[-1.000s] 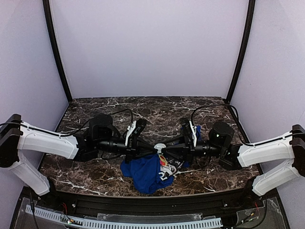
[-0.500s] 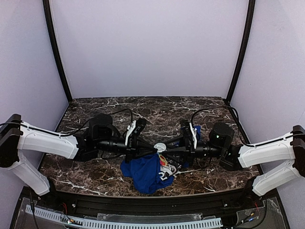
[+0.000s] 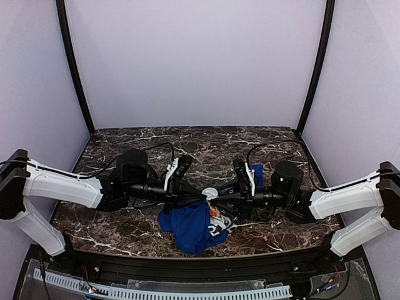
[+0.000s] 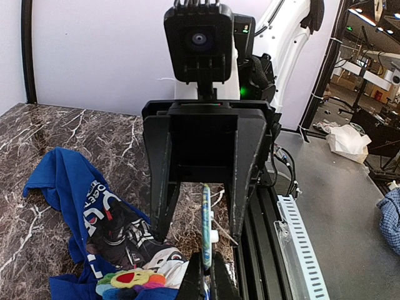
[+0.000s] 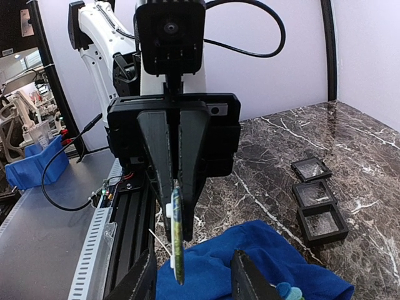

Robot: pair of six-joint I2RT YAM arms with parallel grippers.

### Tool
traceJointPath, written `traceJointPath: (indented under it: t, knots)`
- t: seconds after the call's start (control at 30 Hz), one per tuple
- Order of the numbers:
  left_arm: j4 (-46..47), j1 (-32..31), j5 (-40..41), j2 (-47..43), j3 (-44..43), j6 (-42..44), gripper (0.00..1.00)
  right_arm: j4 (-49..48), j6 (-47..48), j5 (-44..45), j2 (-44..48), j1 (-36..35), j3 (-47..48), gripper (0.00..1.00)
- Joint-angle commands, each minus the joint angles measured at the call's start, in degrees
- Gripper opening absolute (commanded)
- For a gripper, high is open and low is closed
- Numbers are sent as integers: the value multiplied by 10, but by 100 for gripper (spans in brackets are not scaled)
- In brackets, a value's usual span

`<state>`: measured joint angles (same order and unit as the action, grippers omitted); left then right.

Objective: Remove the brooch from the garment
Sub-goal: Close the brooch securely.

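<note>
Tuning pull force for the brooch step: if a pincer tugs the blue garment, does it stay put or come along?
Probably floppy: the blue garment lies bunched in soft folds. Likely light for its size and, on the smooth marble table, apt to slide or lift with a tug rather than hold still.

A disc [image 4: 206, 219] between left tool [image 4: 204, 278] and right tool [image 5: 194, 269], garment [image 4: 69, 187] below.

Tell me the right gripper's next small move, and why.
Probably close the right gripper on the thin flat piece. The left gripper is shut on that piece, which stands edge-on between the right gripper's open jaws, so a second grip looks ready. The brooch is in the left gripper, above the blue garment.
</note>
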<state>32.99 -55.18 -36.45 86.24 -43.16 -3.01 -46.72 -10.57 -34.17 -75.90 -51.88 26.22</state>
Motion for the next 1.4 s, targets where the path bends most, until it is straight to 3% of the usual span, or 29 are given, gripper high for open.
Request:
traceJointPath:
  t: [0.0, 0.6, 1.37]
  knots:
    - [-3, 1, -11, -14, -2, 4, 1, -25, -2, 5, -10, -5, 16, 39]
    - [-10, 0, -19, -12, -2, 10, 1, -41, -14, 6, -15, -6, 18, 26]
    - [-22, 1, -27, -11, -1, 20, 1, -35, -33, 6, -29, -5, 35, 20]
